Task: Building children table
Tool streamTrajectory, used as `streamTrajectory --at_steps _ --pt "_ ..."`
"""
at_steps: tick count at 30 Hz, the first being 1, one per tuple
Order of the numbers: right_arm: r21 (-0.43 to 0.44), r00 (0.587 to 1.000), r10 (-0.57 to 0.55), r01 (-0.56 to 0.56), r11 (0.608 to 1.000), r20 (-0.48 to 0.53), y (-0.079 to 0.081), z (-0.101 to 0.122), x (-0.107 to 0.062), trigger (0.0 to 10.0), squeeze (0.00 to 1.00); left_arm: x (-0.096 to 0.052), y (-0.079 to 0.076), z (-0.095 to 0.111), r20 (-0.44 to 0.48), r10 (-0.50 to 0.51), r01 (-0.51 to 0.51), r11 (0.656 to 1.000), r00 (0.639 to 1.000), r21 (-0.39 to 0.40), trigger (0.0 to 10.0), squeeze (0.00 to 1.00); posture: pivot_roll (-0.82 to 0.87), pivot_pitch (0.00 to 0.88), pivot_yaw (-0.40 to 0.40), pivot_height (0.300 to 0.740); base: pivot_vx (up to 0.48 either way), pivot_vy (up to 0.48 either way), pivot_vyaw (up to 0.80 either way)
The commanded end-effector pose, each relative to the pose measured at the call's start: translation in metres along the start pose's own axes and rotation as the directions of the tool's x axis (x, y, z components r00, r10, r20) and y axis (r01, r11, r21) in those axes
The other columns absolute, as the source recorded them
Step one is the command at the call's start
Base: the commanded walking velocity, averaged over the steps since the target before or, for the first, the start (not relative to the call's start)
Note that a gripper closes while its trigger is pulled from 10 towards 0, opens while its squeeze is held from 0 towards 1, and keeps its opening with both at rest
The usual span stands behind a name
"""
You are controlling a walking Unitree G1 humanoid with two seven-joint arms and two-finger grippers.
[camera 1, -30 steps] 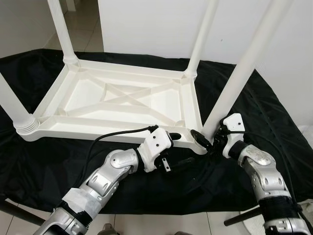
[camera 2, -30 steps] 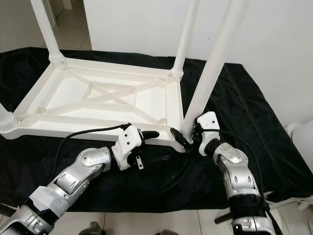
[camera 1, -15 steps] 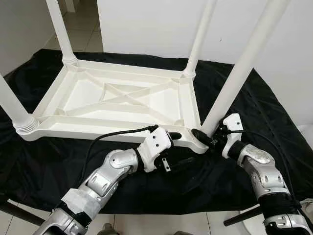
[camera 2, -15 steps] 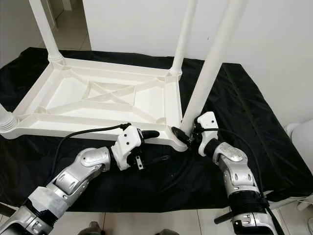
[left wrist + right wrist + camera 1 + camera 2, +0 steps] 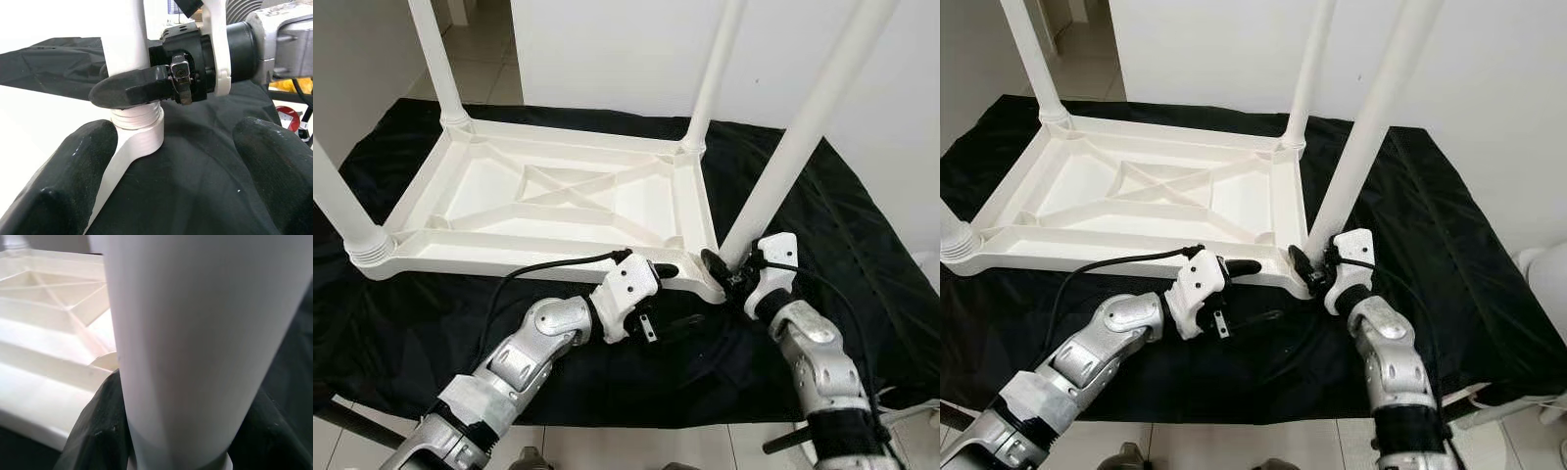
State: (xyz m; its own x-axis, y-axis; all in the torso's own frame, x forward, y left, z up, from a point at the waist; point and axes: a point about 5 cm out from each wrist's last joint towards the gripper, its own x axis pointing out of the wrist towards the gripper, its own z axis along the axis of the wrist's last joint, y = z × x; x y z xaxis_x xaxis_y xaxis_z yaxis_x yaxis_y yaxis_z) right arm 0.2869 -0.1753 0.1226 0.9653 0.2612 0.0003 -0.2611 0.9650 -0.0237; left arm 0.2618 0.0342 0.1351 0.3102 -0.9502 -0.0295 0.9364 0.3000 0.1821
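Black right tool (image 5: 720, 272) grips white leg (image 5: 790, 147).

We see a plain white plastic children's table (image 5: 558, 201) with white legs, lying on a black cloth (image 5: 862, 245). Our two arms are silver, each pincer black-fingered with white housing: left pincer (image 5: 671, 299), right pincer (image 5: 720, 274). The wall (image 5: 626, 49) is white.

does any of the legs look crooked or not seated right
The near right leg leans to the right from its corner socket, while the two far legs stand closer to upright. The right gripper grips its base, threads show at the collar, so it may not be fully screwed in. The left gripper waits open beside the tabletop.
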Motion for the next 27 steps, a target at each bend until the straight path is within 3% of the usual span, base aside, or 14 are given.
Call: streamTrajectory --at_steps 1,4,5,6,8,12,17,22,23,27 --pt "-0.032 0.995 -0.096 0.097 0.995 0.036 -0.007 0.01 -0.002 10.0 0.0 0.002 -0.008 0.001 -0.01 -0.168 0.168 0.986 0.986 0.017 10.0 0.0 0.02 0.0 -0.056 0.74 0.0 0.0 0.0" --pt "-0.023 0.99 -0.135 0.136 0.991 0.034 -0.005 0.009 -0.004 10.0 0.0 0.002 -0.008 0.001 -0.011 -0.169 0.17 0.985 0.985 0.018 10.0 0.0 0.02 0.0 -0.056 0.74 0.0 0.0 0.0" --pt "0.003 0.976 -0.218 0.218 0.976 0.025 -0.001 0.005 -0.007 10.0 0.0 0.002 -0.008 0.0 -0.011 -0.171 0.171 0.985 0.985 0.018 10.0 0.0 0.02 0.0 -0.057 0.74 0.0 0.0 0.0" --pt "0.003 0.976 -0.218 0.218 0.976 0.025 -0.001 0.005 -0.007 10.0 0.0 0.002 -0.008 0.0 -0.011 -0.171 0.171 0.985 0.985 0.018 10.0 0.0 0.02 0.0 -0.057 0.74 0.0 0.0 0.0" --pt "0.031 0.93 -0.366 0.366 0.93 0.012 0.016 -0.001 -0.012 10.0 0.0 0.002 -0.009 0.0 -0.011 -0.174 0.174 0.985 0.985 0.017 10.0 0.0 0.02 0.0 -0.059 0.74 0.0 0.0 0.0" --pt "0.06 0.886 -0.463 0.463 0.885 -0.009 0.034 -0.003 -0.015 10.0 0.0 0.001 -0.01 0.0 -0.011 -0.178 0.178 0.984 0.984 0.017 10.0 0.0 0.03 0.0 -0.073 0.74 0.0 0.0 0.0" --pt "0.075 0.88 -0.475 0.475 0.877 -0.017 0.038 -0.003 -0.015 10.0 0.0 0.001 -0.01 0.0 -0.011 -0.176 0.177 0.984 0.984 0.015 10.0 0.0 0.03 0.0 -0.073 0.74 0.0 0.0 0.0" --pt "0.1 0.908 -0.419 0.416 0.904 0.006 0.038 -0.001 -0.018 10.0 0.0 0.0 -0.009 0.0 -0.012 -0.166 0.167 0.986 0.986 0.014 10.0 0.0 0.04 0.0 -0.077 0.74 0.0 0.0 0.0" --pt "0.1 0.916 -0.399 0.395 0.913 0.023 0.032 0.001 -0.021 10.0 1.0 0.0 -0.009 0.0 -0.012 -0.165 0.165 0.986 0.986 0.014 10.0 0.0 0.04 0.0 -0.078 0.74 0.0 0.0 0.0" --pt "0.1 0.944 -0.321 0.313 0.945 0.075 0.017 0.005 -0.026 10.0 1.0 0.0 -0.008 0.0 -0.012 -0.162 0.163 0.987 0.987 0.017 10.0 0.0 0.04 0.0 -0.08 0.74 0.0 0.0 0.0"
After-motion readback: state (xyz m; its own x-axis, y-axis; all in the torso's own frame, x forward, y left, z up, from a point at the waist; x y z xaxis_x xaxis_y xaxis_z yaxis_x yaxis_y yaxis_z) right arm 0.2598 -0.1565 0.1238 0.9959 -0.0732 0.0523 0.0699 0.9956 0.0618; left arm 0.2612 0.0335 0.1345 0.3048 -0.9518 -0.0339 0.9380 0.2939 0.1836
